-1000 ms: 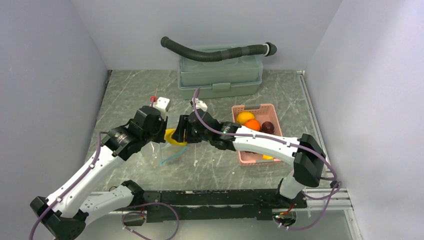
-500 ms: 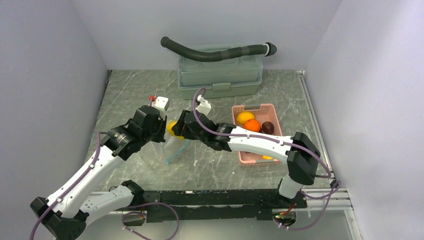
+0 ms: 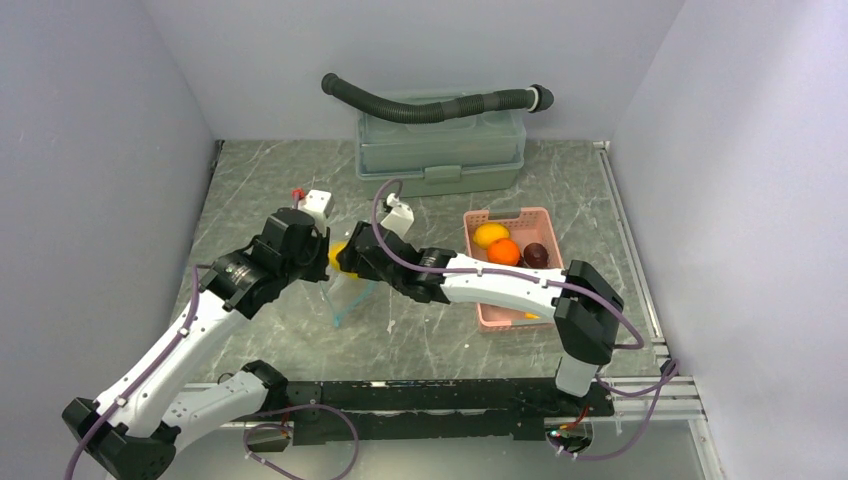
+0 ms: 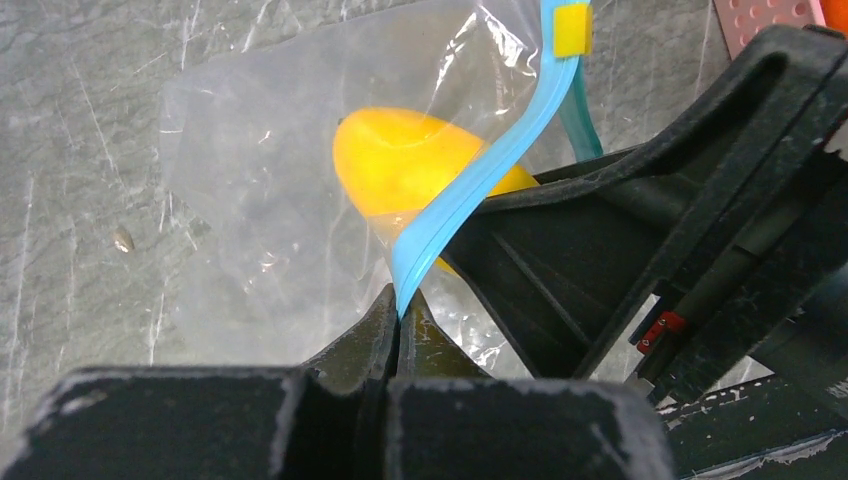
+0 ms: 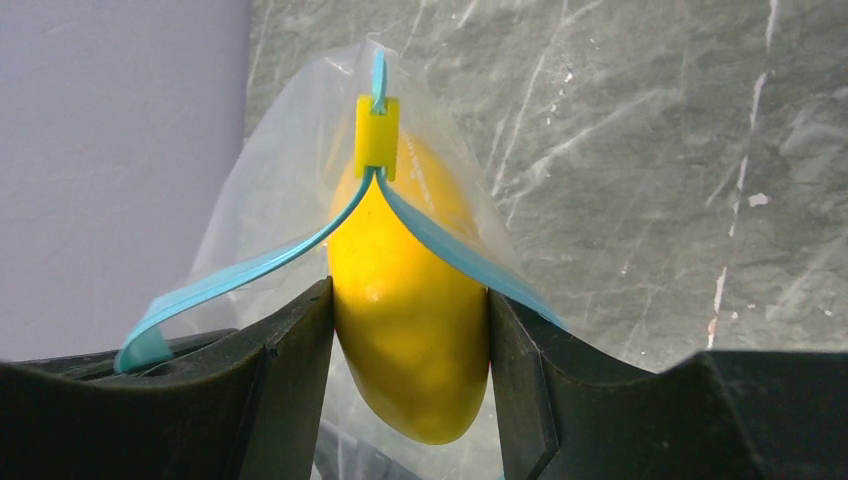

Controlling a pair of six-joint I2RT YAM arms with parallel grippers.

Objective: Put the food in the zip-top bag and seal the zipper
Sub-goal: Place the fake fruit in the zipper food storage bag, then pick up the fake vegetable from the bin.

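My left gripper [image 4: 400,310] is shut on the teal-blue zipper [image 4: 470,190] at the mouth edge of the clear zip-top bag [image 4: 250,200], holding it up off the table. A yellow lemon-like fruit [image 5: 410,330] is clamped between my right gripper [image 5: 410,300] fingers. Its front end sits inside the bag's open mouth, between the two zipper strips [image 5: 240,275] below the yellow slider [image 5: 377,137]. From above, both grippers meet at the bag [image 3: 345,295] left of centre. More food lies in the pink basket [image 3: 505,318]: a yellow fruit [image 3: 490,234], an orange ball [image 3: 505,250] and a dark purple piece [image 3: 536,254].
A green lidded box [image 3: 440,150] stands at the back with a dark corrugated hose [image 3: 430,105] lying on top. Grey walls close in the left, right and rear sides. The pink basket sits partly under my right forearm.
My right gripper has carried the lemon leftward into the bag's mouth. The left gripper stayed almost still with the zipper edge, and the bag now hangs closer under both grippers.
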